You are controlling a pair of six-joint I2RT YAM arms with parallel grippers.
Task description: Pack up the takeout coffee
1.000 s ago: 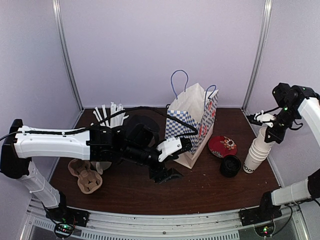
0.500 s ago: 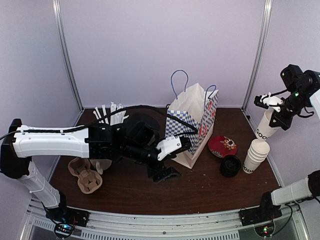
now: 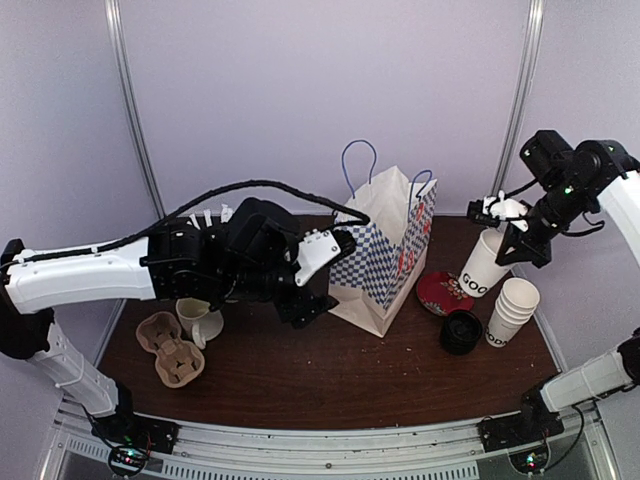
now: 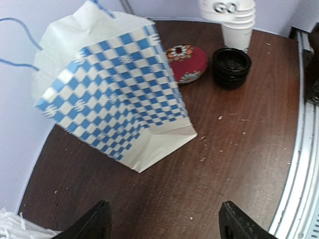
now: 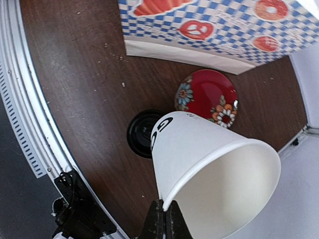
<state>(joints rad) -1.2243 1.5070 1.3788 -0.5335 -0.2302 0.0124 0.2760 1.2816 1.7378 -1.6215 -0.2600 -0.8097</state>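
Pinches the rim of a white paper cup (image 5: 209,164) in the clenched right claw (image 5: 164,215), tilted in mid-air near the red floral plate (image 3: 445,292), right of the checked paper bag (image 3: 385,250). Below on the surface (image 3: 300,380), cup stack (image 3: 512,310) beside black lids (image 3: 461,331). Holds the left claw (image 4: 162,224) released, empty, near the bag.

Dark brown wooden table (image 3: 400,372): grain visible, low satin sheen, pale specks on the surface.
White-and-blue checked paper bag (image 4: 119,94), centre of frame: matt, creased at the folds.
White paper cup with black lettering (image 5: 199,149), right of frame: smooth, matt inside and out.
Stack of black round plastic lids (image 3: 461,331): semi-gloss.
Red flowered plate (image 3: 445,292): glossy.
Brown moulded-pulp cup carrier (image 3: 172,352), lower left: rough, dull.
Silver metal rail (image 4: 299,149): ribbed, soft sheen.
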